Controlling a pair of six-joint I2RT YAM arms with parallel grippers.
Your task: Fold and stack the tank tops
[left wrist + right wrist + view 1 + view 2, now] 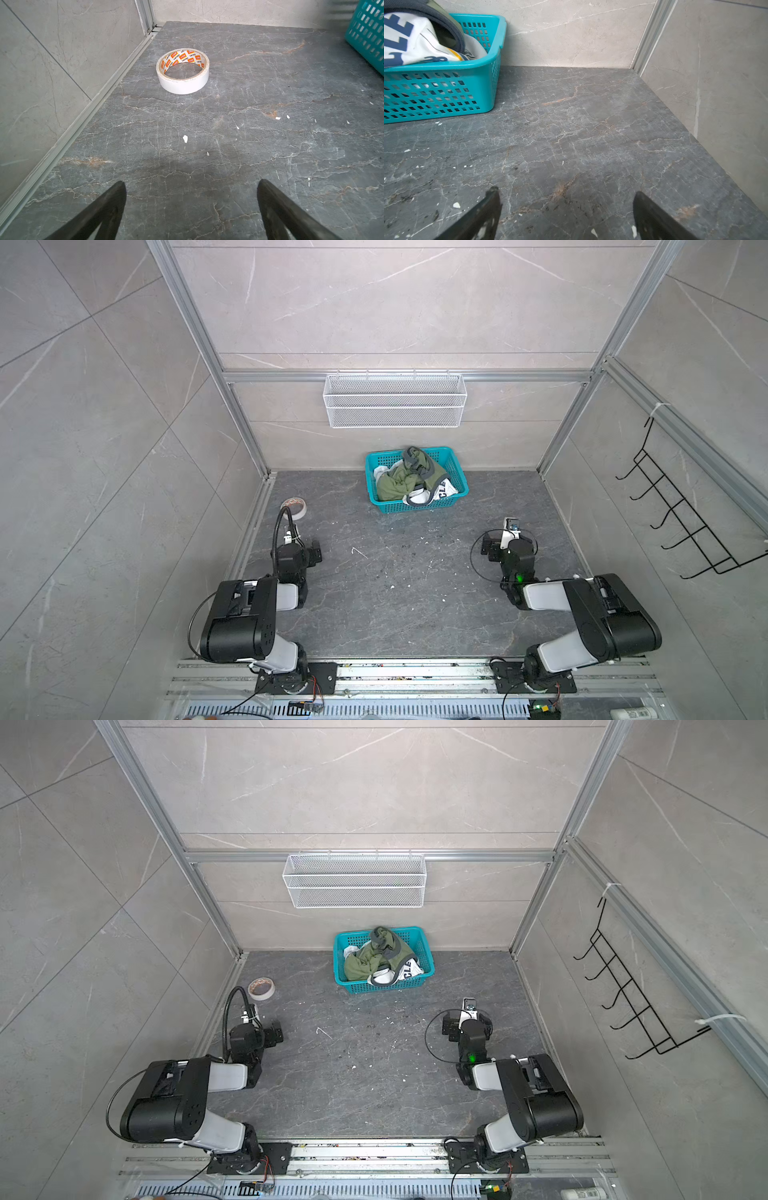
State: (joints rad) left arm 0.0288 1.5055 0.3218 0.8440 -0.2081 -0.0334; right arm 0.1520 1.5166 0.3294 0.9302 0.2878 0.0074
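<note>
The left claw [191, 182] stands wide open and holds nothing, low over the dark stone table [395, 593] on the left side. Just beyond it, near the left wall, a roll of white tape [182, 83] lies flat on the table. In the middle, against the far wall, sits a teal basket [415, 506], and both tank tops lie bundled inside it. The green top [392, 485] is heaped over the left and middle, and the white top [442, 487] with blue letters shows at the near right corner. The right claw [566, 190] is also spread wide and holds nothing, over the table to the near right of the basket. A black hook rack [685, 514] hangs on the right wall.
</note>
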